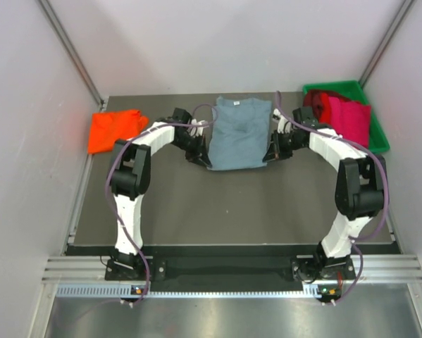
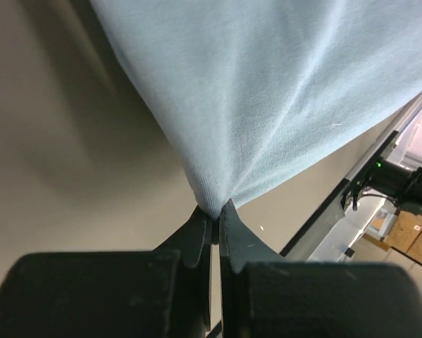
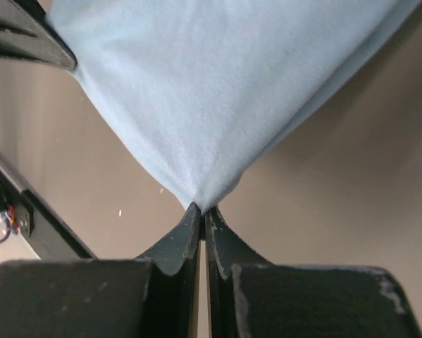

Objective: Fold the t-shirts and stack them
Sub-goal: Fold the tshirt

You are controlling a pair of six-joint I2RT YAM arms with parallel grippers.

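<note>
I am looking down on the dark table (image 1: 253,204), which is filling the middle of the top view, and the slate blue-grey t-shirt (image 1: 237,134) is lying spread at the upper centre of it, collar toward the far wall. In the upper right the green bin (image 1: 381,141) is sitting at the table's edge, with the crimson and magenta t-shirts (image 1: 346,114) bunched inside it. In the upper left the orange-red t-shirt (image 1: 114,130) is resting crumpled by the left wall, well apart from the others. Both arms are reaching in to the blue-grey shirt's near corners: the left gripper (image 1: 195,151) is sitting at its lower left corner and the right gripper (image 1: 272,151) at its lower right. In the left wrist view the left gripper (image 2: 214,215) is pinching a point of the pale cloth (image 2: 267,91), jaws pressed together on it, the fabric fanning upward. In the right wrist view the right gripper (image 3: 199,211) is likewise nipping the cloth (image 3: 211,91), jaws closed on its corner
</note>
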